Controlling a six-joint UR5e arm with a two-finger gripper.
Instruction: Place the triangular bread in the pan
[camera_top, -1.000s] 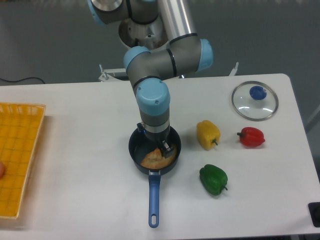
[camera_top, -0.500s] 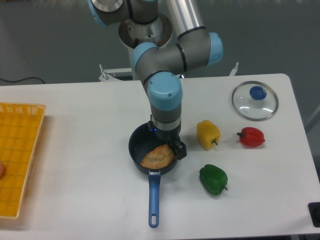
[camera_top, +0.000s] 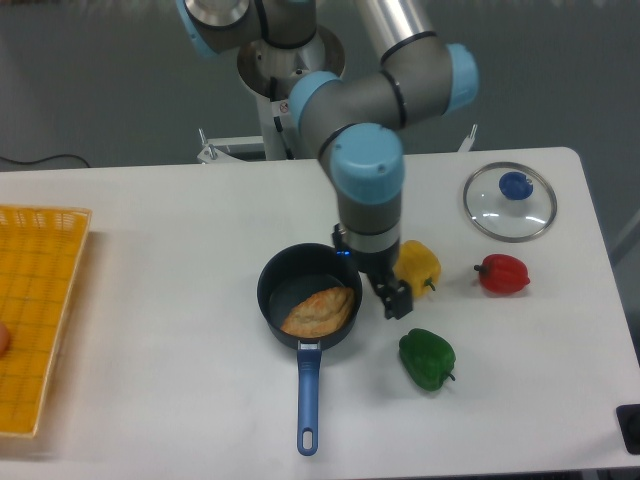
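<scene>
The triangular bread (camera_top: 318, 311), flat and golden-brown, lies inside the pan (camera_top: 275, 277), a small dark round saucepan. The pan's blue handle (camera_top: 308, 395) points toward the table's front edge. My gripper (camera_top: 390, 293) hangs just right of the pan's rim, between the pan and a yellow bell pepper. It holds nothing and is apart from the bread. Its fingers (camera_top: 397, 299) are dark and partly hidden by the wrist.
A yellow bell pepper (camera_top: 420, 262) sits right behind the gripper. A green pepper (camera_top: 428, 358) lies in front of it and a red pepper (camera_top: 503, 273) farther right. A glass lid with a blue knob (camera_top: 509, 201) lies at the back right. A yellow basket (camera_top: 35, 310) stands at the left edge.
The gripper has let go of the bread, risen out of the pan and moved right, past the rim. The bread stays flat in the pan.
</scene>
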